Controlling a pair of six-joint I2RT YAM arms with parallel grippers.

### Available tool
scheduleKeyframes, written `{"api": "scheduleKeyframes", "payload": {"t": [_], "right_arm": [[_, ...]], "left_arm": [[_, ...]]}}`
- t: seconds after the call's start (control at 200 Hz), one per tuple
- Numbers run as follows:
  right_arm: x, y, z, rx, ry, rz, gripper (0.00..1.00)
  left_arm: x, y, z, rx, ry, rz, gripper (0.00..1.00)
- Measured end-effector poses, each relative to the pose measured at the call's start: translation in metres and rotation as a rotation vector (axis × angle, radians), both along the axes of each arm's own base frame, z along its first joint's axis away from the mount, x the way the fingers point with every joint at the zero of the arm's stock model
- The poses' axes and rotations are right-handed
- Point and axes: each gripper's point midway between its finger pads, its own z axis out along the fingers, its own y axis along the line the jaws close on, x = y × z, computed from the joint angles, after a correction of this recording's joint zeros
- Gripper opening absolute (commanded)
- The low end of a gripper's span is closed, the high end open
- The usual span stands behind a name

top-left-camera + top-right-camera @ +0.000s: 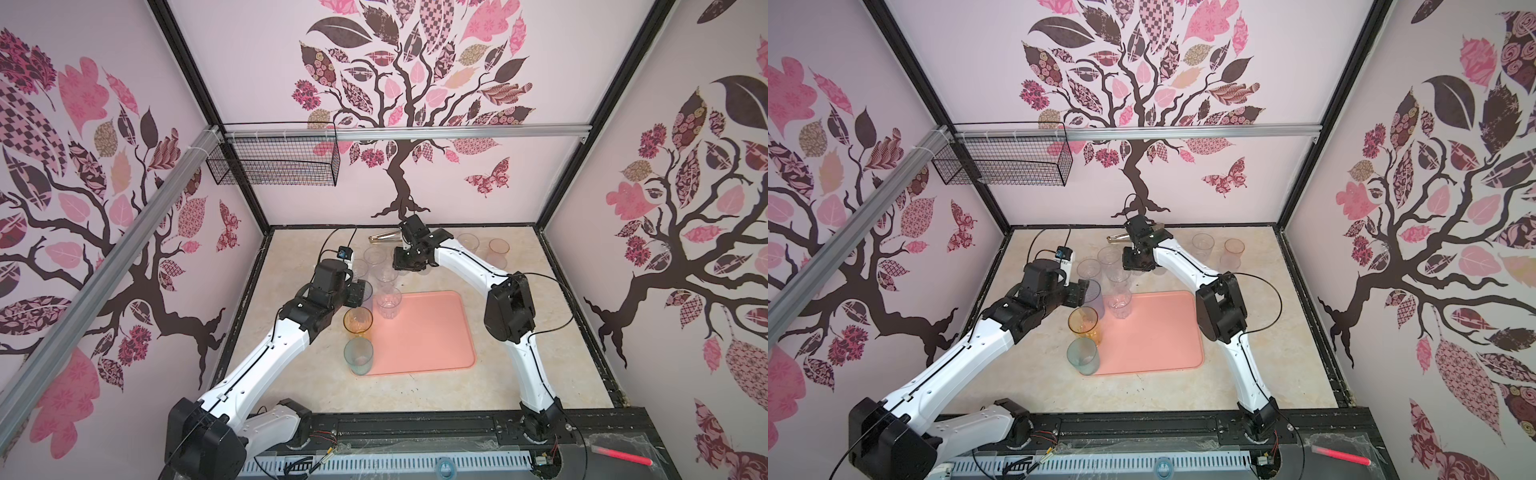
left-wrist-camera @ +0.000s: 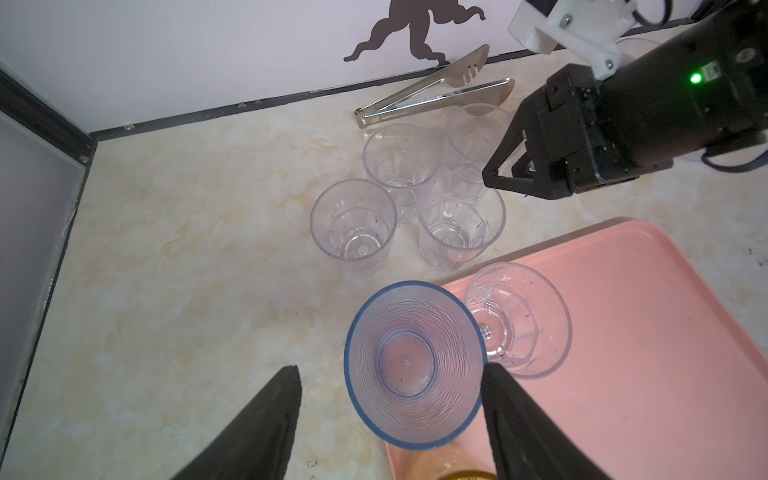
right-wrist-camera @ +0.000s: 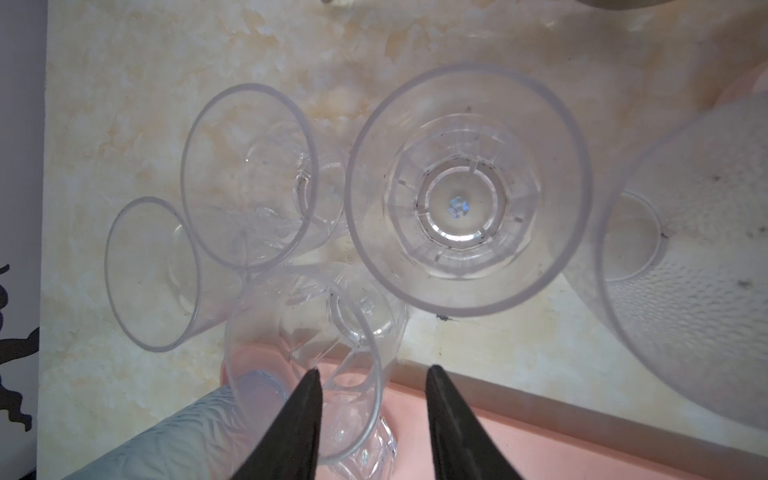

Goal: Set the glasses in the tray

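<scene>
The salmon-pink tray (image 1: 432,336) (image 1: 1158,336) lies mid-table. A clear faceted glass (image 1: 388,302) (image 2: 519,320) stands in its far left corner. The blue glass (image 2: 411,365) (image 1: 1094,297) stands upright at that corner, below and ahead of my open left gripper (image 2: 390,374). Neither finger (image 2: 503,390) touches the glass. The amber glass (image 1: 357,320) and the teal glass (image 1: 358,355) stand at the tray's left edge. My right gripper (image 3: 372,370) (image 1: 409,266) hovers open over the clear glasses (image 3: 461,195) behind the tray, holding nothing.
Metal tongs (image 2: 436,91) (image 1: 384,237) lie by the back wall. A frosted glass (image 1: 468,242) and a pale pink glass (image 1: 498,247) stand at the back right. A wire basket (image 1: 274,162) hangs high on the left of the back wall.
</scene>
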Motion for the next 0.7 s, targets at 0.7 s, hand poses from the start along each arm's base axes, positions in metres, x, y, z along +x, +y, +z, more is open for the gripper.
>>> {"api": "scheduleKeyframes", "payload": {"t": [0.7], "right_arm": [[0.007,0.004,-0.024,-0.049,0.023,0.017,0.04]], "left_arm": [[0.007,0.017,-0.012,-0.012,0.036,0.084,0.73]]}}
